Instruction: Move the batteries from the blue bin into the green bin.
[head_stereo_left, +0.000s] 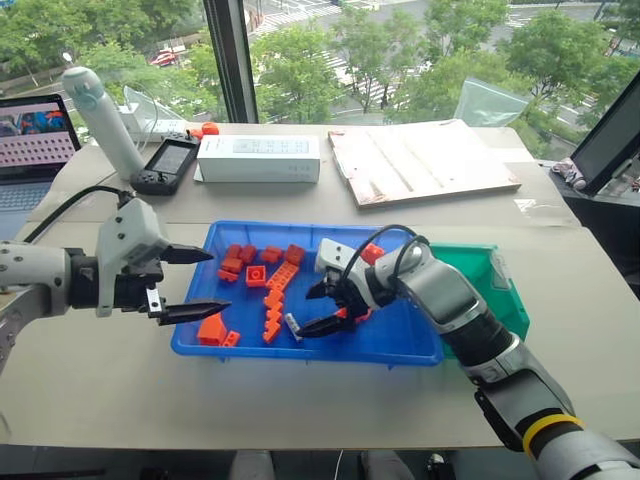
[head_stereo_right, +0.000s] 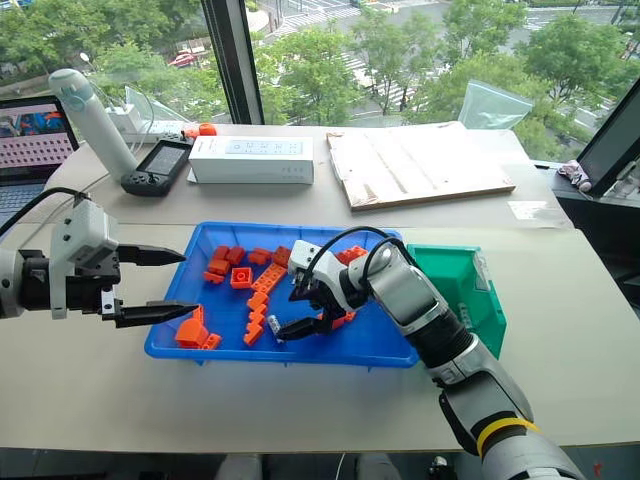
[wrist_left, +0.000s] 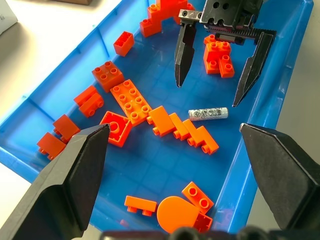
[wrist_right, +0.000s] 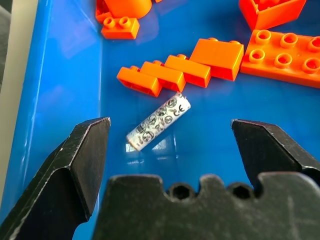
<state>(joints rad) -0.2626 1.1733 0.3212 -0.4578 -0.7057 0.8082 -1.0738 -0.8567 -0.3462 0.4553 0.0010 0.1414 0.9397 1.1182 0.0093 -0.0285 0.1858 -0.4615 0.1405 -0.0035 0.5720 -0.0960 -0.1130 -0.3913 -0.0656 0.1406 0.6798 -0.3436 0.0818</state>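
One silver battery lies on the floor of the blue bin near its front wall, beside a row of orange bricks. My right gripper hangs open just above it, one finger on each side, touching nothing. The battery lies free below the right gripper in the left wrist view. My left gripper is open and empty over the bin's left end. The green bin stands against the blue bin's right end, partly hidden by my right arm.
Several orange bricks are scattered across the blue bin. Behind it on the table are a white box, a wooden board, a black handheld device, a white cylinder and a laptop.
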